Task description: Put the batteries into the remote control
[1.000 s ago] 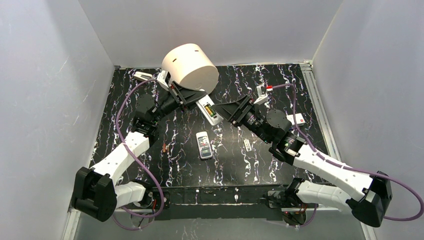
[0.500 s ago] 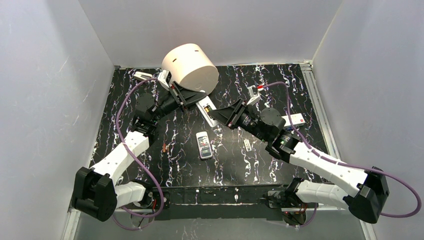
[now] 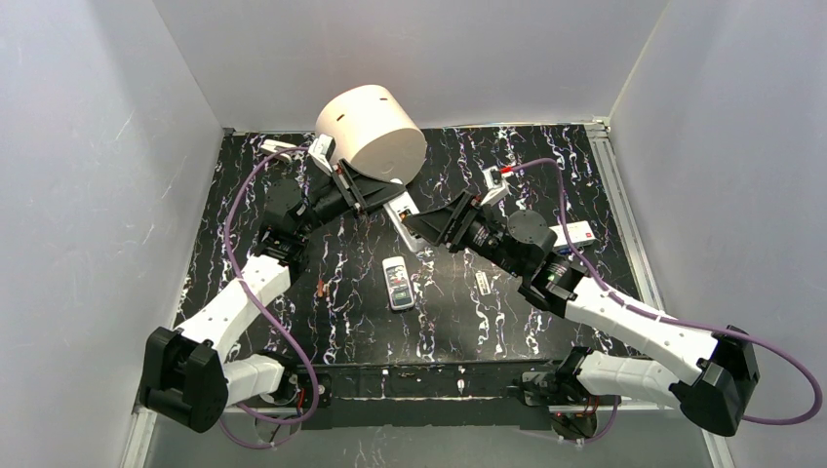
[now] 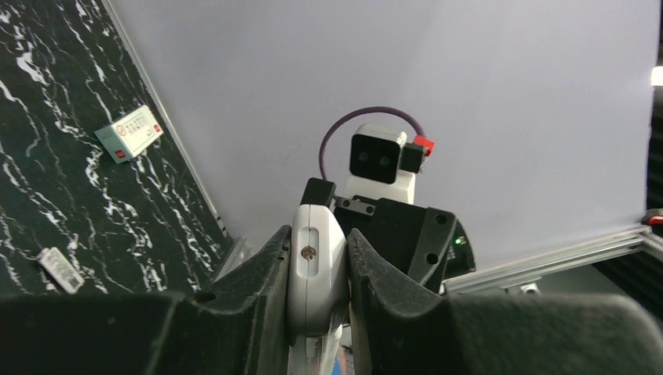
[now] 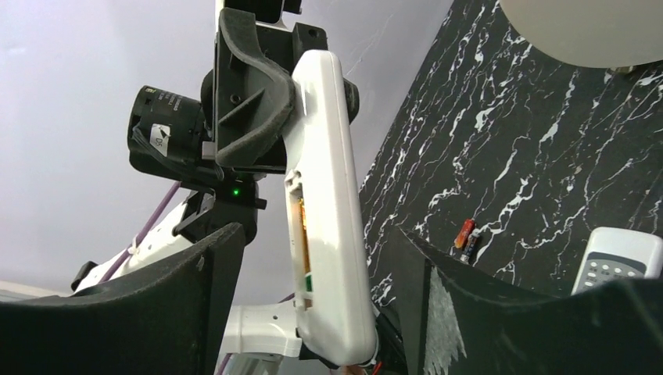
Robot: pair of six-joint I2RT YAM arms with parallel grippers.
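Your right gripper (image 3: 421, 226) reaches in from the right; its spread jaws now flank the remote (image 5: 328, 195) without touching. Your left gripper (image 3: 363, 187) clamps it, centre frame. Two batteries (image 5: 467, 237) lie loose on the table; the bay (image 5: 301, 234) looks partly filled, so seating is likely under way.

— Where does the top view sit?
— High behind the arm bases. It looks down and forward over the whole table (image 3: 546, 175) to the back wall.
— And the wrist views?
— Left looks out along the left gripper (image 4: 318, 234), very near the white remote (image 4: 317, 273), facing the right wrist camera (image 4: 379, 156). Right looks back, close on that same remote (image 5: 332, 195). Right and top also share the small grey remote (image 3: 398, 284) (image 5: 618, 262).
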